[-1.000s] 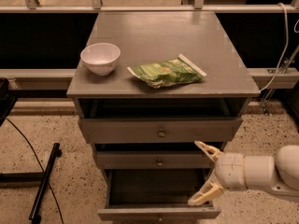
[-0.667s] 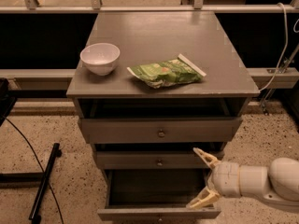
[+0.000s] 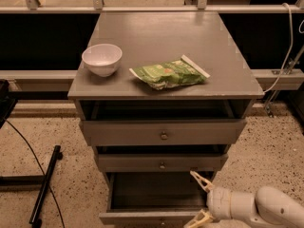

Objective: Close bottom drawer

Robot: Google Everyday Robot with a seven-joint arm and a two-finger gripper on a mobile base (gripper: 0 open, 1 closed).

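Note:
The grey cabinet has three drawers. The bottom drawer (image 3: 152, 216) stands pulled well out, its inside dark and its front at the lower edge of the camera view, knob just visible. My gripper (image 3: 198, 199) is at the drawer's right front corner, with its cream fingers (image 3: 201, 180) spread open, one above and one below. It holds nothing. The white arm runs off to the lower right. The middle drawer (image 3: 161, 162) and the top drawer (image 3: 163, 133) are each pulled out a little.
A white bowl (image 3: 102, 59) and a green snack bag (image 3: 169, 73) lie on the cabinet top (image 3: 161, 32). A black stand leg (image 3: 45, 184) and cable lie on the speckled floor at left. A rail and white cable run behind.
My gripper and arm have moved down and slightly left along the bottom drawer's right front corner. The drawer stands as far out as before.

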